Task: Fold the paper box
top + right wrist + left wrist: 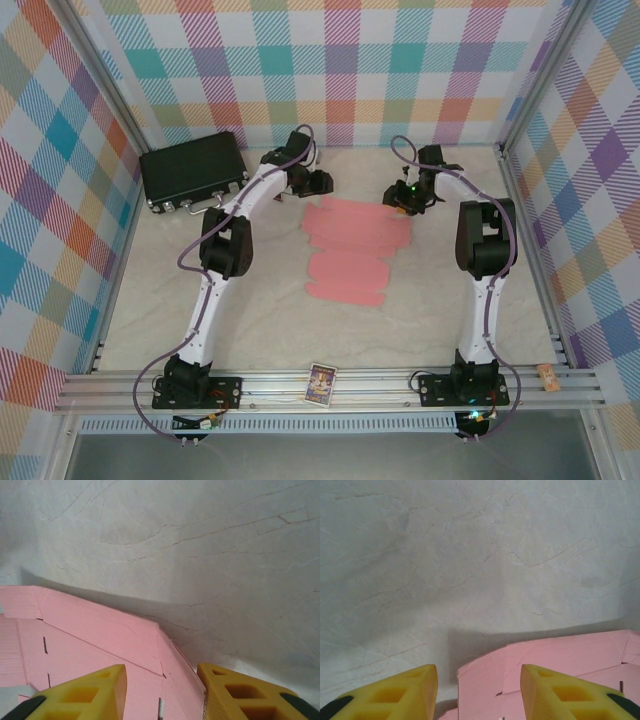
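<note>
The paper box (355, 245) is a flat salmon-pink die-cut sheet with flaps, lying in the middle of the table. My left gripper (318, 183) hovers at its far left corner and my right gripper (398, 197) at its far right corner. In the left wrist view the left gripper (479, 672) is open, with a corner flap of the sheet (550, 655) between its yellow fingers and a gap beside the left finger. The right gripper (161, 669) is open too, straddling a creased corner flap (100, 630) whose edge runs close to its right finger (235, 690).
A black hard case (193, 170) with metal latches sits at the back left. A small printed card (321, 384) and a cork-like piece (549, 376) rest on the front rail. Checked walls enclose the pale table (450, 300) on three sides.
</note>
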Available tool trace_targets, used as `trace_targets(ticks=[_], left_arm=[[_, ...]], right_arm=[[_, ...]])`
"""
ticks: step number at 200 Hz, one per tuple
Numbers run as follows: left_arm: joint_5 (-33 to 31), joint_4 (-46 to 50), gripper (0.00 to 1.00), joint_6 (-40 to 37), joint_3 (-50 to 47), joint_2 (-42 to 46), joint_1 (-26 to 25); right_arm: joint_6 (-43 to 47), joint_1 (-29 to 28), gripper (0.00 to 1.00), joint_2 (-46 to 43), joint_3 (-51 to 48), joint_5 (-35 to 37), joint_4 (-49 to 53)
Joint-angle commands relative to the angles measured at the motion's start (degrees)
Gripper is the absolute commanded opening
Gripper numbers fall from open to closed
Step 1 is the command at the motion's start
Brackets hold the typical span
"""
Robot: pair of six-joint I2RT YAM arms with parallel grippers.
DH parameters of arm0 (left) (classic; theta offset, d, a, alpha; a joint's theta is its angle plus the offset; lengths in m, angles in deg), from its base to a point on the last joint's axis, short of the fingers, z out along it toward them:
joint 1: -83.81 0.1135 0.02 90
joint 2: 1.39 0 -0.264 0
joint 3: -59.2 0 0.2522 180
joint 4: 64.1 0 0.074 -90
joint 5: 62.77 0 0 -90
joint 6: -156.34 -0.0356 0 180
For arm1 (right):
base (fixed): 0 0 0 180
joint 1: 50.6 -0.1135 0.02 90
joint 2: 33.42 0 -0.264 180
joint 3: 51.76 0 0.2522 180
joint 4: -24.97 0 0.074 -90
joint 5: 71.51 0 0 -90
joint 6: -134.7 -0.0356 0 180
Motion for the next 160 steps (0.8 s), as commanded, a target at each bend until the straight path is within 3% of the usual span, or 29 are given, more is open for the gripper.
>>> trace_targets(ticks=[1, 28, 76, 121, 160], left_arm=[[-1.5, 3.5, 0.47, -0.3, 1.7, -1.9, -0.4], [3.1, 2.8, 0.47, 0.2, 1.9, -2.9, -0.3], [5.0, 3.1, 0.47, 0.3, 2.2, -3.8, -0.3], [11.3, 1.7, 0.35, 0.4, 2.3, -3.6, -0.3], [12.0, 1.5, 0.29, 0.4, 2.2, -2.3, -0.3]], right_arm=[[-0.6, -0.4, 0.42, -1.0, 1.5, -1.4, 0.7], [-0.6, -0.4, 0.42, -1.0, 1.4, -1.8, 0.5], [-0.7, -0.5, 0.41, -1.0, 0.9, -2.6, 0.1], [-0.9, -0.7, 0.39, -1.2, 0.9, -3.8, -0.2], [-1.3, -1.1, 0.38, -1.7, 0.9, -3.8, -0.6]])
